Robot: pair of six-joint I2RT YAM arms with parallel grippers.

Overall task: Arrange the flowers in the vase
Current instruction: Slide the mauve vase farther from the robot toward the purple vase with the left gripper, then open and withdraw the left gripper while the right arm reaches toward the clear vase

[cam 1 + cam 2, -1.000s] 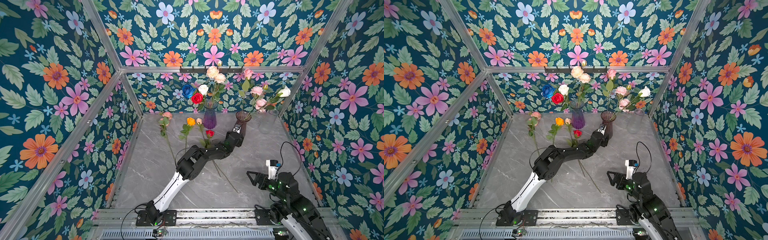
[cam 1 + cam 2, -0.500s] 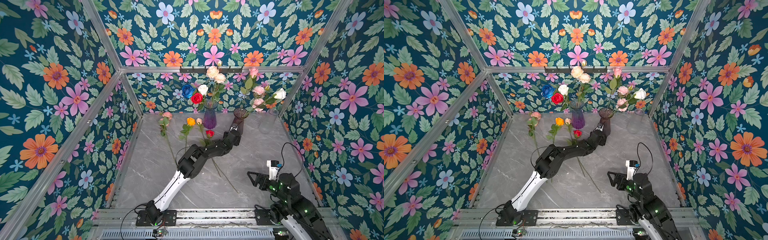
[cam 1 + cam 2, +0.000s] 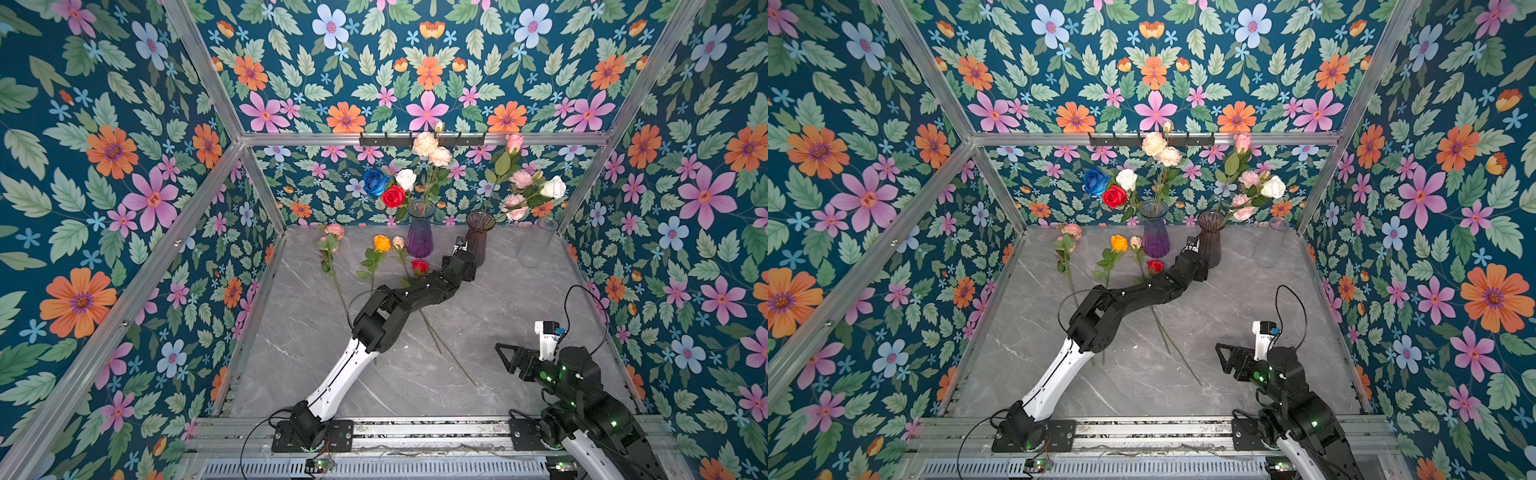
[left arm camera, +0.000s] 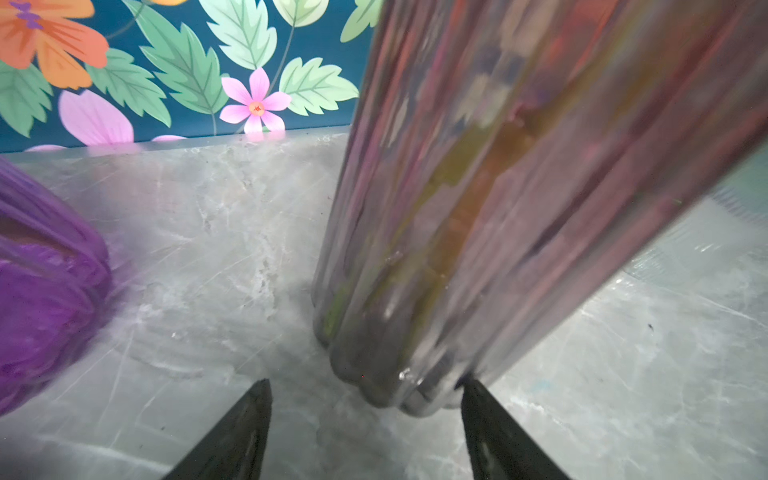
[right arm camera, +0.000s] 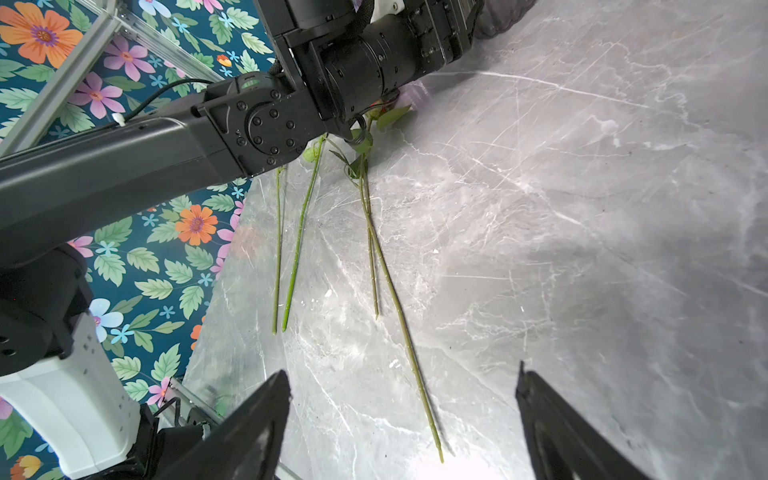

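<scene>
Grey marble surface (image 3: 519, 291), enclosed by floral-papered walls (image 3: 428, 75) on an aluminium frame (image 3: 415, 139). Flowers (image 3: 392, 196): bunches stand in the purple vase (image 3: 419, 239) at 12 o'clock and the smoky vase (image 3: 478, 237) at 1 o'clock; four lie loose at 11 o'clock. Left arm (image 3: 415, 291) reaches low to the smoky vase; left hand (image 4: 365, 381) spread, one finger against its foot, the other clear. Right hand (image 5: 402, 370) at 5 o'clock, spread, empty, above the surface.
</scene>
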